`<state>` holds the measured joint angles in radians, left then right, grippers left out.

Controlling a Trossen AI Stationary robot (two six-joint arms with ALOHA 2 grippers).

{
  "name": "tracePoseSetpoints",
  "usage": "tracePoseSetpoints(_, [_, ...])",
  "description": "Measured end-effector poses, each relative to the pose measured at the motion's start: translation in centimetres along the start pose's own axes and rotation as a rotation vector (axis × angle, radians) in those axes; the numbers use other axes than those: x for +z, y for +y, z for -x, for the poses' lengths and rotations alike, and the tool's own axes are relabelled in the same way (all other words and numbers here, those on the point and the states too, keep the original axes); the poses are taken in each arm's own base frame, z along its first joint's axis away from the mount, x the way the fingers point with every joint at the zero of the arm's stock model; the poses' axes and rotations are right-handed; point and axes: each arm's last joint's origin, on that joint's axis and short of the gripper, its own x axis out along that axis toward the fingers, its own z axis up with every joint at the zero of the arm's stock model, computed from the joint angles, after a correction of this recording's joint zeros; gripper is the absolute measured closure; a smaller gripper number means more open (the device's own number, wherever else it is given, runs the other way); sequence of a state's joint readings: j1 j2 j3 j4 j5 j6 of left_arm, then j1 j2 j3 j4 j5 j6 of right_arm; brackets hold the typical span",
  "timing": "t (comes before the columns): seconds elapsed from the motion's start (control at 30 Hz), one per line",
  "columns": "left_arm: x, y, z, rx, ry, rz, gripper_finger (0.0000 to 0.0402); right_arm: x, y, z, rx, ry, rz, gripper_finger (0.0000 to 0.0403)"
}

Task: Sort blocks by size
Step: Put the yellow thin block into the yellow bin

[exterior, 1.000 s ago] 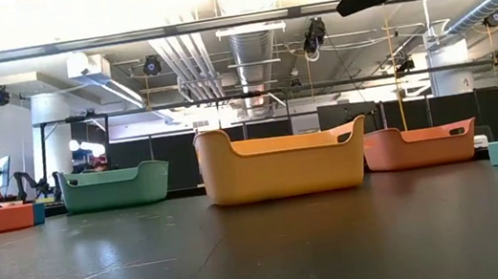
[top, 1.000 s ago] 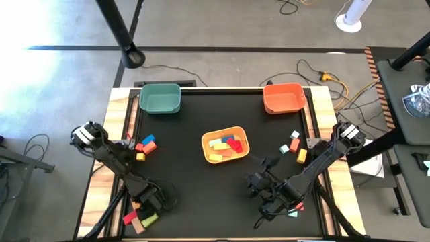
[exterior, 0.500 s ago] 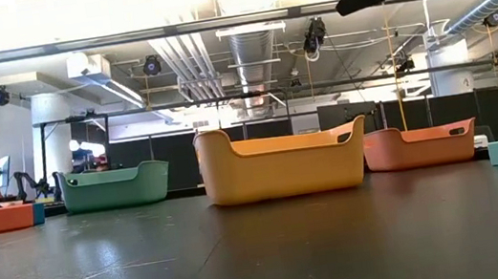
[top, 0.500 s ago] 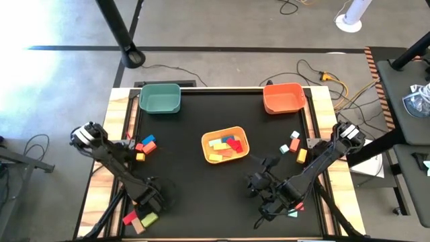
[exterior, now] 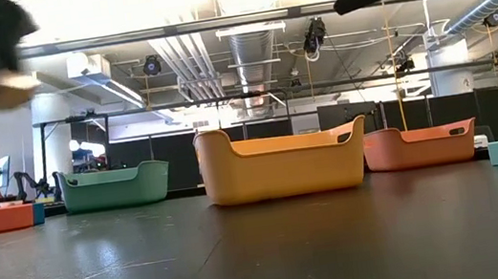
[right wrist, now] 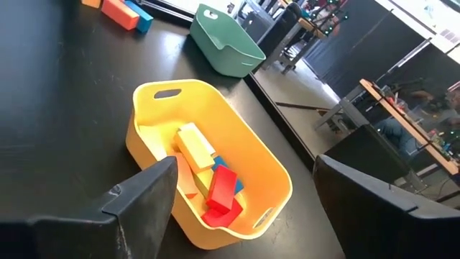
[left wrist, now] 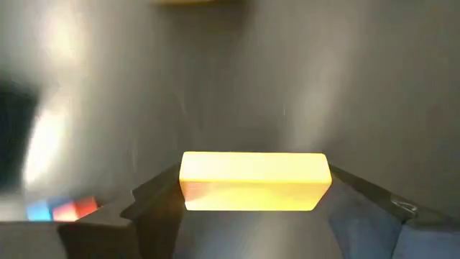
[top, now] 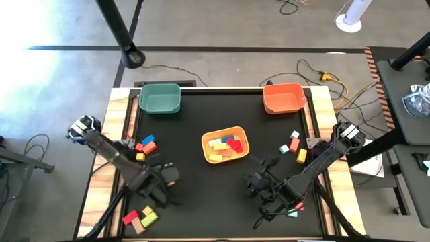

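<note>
yellow block (left wrist: 254,180): long flat bar, pinched end to end between the left gripper's two dark fingers, lifted clear of the table; looks pretty sharp in the left wrist view
left gripper (top: 163,178): closed on that yellow bar, sitting over the black mat at the near left, between the left block pile and the yellow bin
right gripper (top: 257,185): fingers spread wide with nothing in them, hanging over the mat at the near right, pointed at the yellow bin
yellow bin (top: 226,144): middle of the mat, already has yellow, red and blue blocks in it; right wrist view shows them lying loose on the bottom
green bin (top: 160,98): far left corner of the mat
orange bin (top: 283,98): far right corner
left-side blocks (top: 145,145): small bunch of red, blue, orange and yellow ones on the mat by the left arm
near-left blocks (top: 140,218): red, tan and green pieces at the front edge, touching each other
right-side blocks (top: 294,145): a pale teal one, a red one and an orange one, close together near the right arm
table (top: 195,202): black mat with wooden rails down both sides
</note>
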<state>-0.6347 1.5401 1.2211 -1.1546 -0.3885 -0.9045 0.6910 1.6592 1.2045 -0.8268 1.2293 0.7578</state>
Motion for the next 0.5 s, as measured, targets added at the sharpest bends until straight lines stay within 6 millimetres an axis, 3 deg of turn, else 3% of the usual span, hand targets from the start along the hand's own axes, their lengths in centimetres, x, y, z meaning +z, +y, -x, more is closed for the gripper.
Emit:
tracePoseSetpoints(0.23, [7.5,2.2,-2.6,-0.071,-0.298,-0.144,0.0131,-0.6,0.0,-0.2,-0.018,-0.009,0.017,0.0088])
tracePoseSetpoints(0.37, [11.3,5.1,-4.7,-0.08,-0.385,-0.169,0.0131,-0.6,0.0,0.0,-0.027,-0.024,0.053,0.0099])
tracePoseSetpoints(0.5, [13.6,8.0,-6.9,-0.099,-0.394,-0.143,0.013,-0.3,0.0,0.6,-0.015,-0.034,0.077,0.0108])
